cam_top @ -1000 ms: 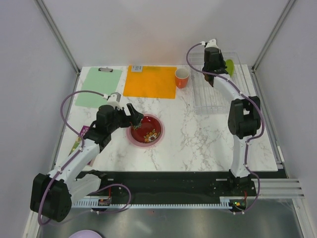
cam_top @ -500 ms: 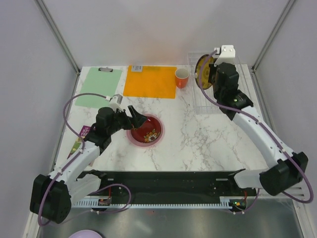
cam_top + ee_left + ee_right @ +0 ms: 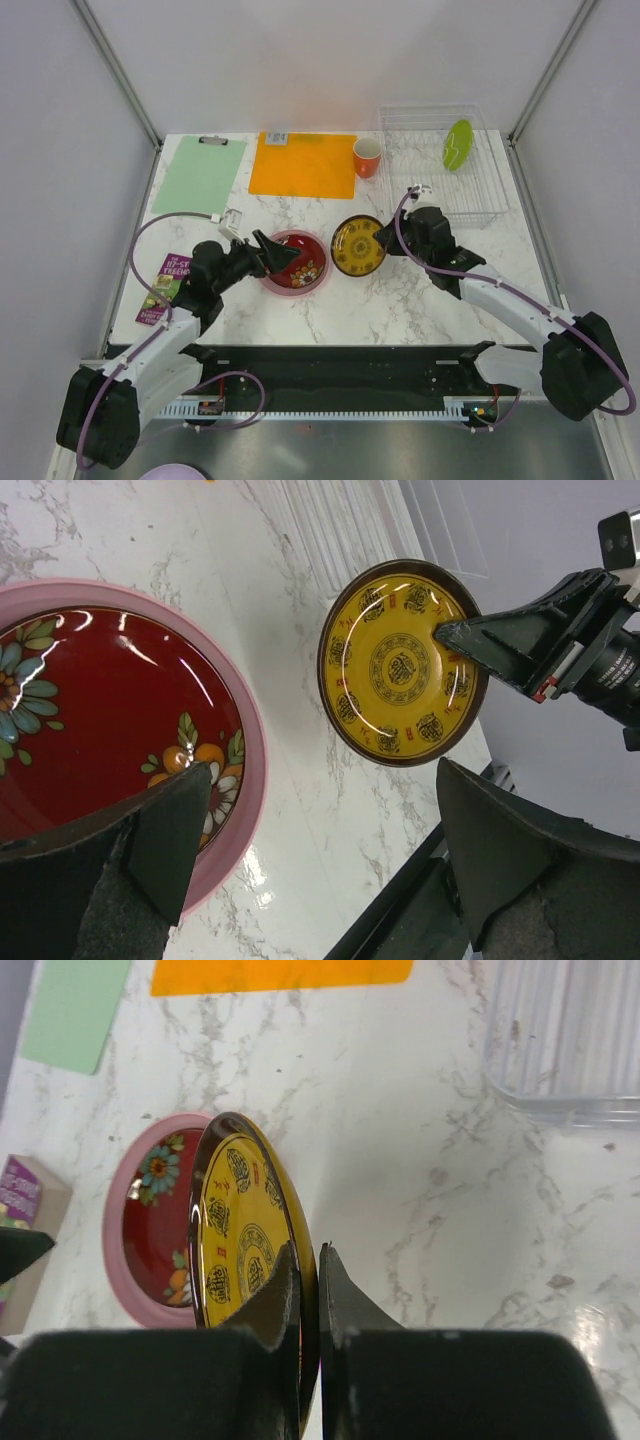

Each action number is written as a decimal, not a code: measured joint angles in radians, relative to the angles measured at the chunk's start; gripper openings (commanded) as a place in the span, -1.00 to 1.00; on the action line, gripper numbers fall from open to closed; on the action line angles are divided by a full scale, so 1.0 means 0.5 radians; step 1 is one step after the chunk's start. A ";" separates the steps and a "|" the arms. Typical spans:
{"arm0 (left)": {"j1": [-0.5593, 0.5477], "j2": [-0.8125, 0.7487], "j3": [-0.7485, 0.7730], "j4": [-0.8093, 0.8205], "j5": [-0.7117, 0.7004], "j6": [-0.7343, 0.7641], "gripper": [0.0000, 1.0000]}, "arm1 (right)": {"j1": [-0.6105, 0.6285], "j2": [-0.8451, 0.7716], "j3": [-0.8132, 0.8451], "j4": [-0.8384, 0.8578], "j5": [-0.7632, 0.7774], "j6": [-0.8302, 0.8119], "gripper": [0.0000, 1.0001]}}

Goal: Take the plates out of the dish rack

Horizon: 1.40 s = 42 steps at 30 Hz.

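The dark red floral plate (image 3: 300, 266) lies stacked in the pink plate (image 3: 268, 281) at the table's middle. My left gripper (image 3: 277, 252) is open and empty over their left part; in the left wrist view (image 3: 320, 770) its jaws stand wide apart above the pink rim (image 3: 245, 780). My right gripper (image 3: 388, 238) is shut on the rim of the yellow patterned plate (image 3: 357, 246), held just right of the pink plate. The right wrist view shows the gripper (image 3: 308, 1252) pinching the plate (image 3: 235, 1230). The lime green plate (image 3: 458, 144) stands in the dish rack (image 3: 430, 185) at the back right.
An orange cup (image 3: 367, 157) stands left of the rack. An orange mat (image 3: 303, 165) and a green clipboard (image 3: 200, 175) lie at the back. A purple box (image 3: 165, 276) lies by the left edge.
My right arm lifted the yellow plate out of the rack and carried it down and left to beside the pink plate. My left arm moved slightly toward the near right.
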 measured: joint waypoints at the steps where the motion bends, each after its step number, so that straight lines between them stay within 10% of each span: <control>1: -0.005 -0.006 -0.022 0.027 0.000 -0.019 0.99 | 0.018 0.000 -0.013 0.027 -0.021 0.032 -0.96; 19: -0.216 0.267 -0.125 0.378 -0.066 -0.153 0.90 | 0.368 0.202 -0.027 0.563 -0.174 0.359 -0.95; 22: -0.230 0.311 -0.125 0.430 -0.079 -0.164 0.52 | 0.388 0.220 -0.038 0.641 -0.226 0.422 -0.95; 27: -0.245 0.304 -0.102 0.472 -0.105 -0.175 -0.67 | 0.391 0.220 -0.091 0.713 -0.299 0.517 -0.91; 28: -0.248 0.298 -0.093 0.468 -0.109 -0.175 -0.95 | 0.390 0.216 -0.099 0.713 -0.293 0.520 -0.84; 34: -0.249 0.131 0.002 0.401 -0.118 -0.251 -0.95 | 0.369 0.082 -0.120 0.723 -0.333 0.591 0.16; 42: -0.245 -0.099 0.046 0.125 -0.285 -0.134 -0.95 | 0.399 -0.111 0.008 0.280 -0.178 0.453 0.43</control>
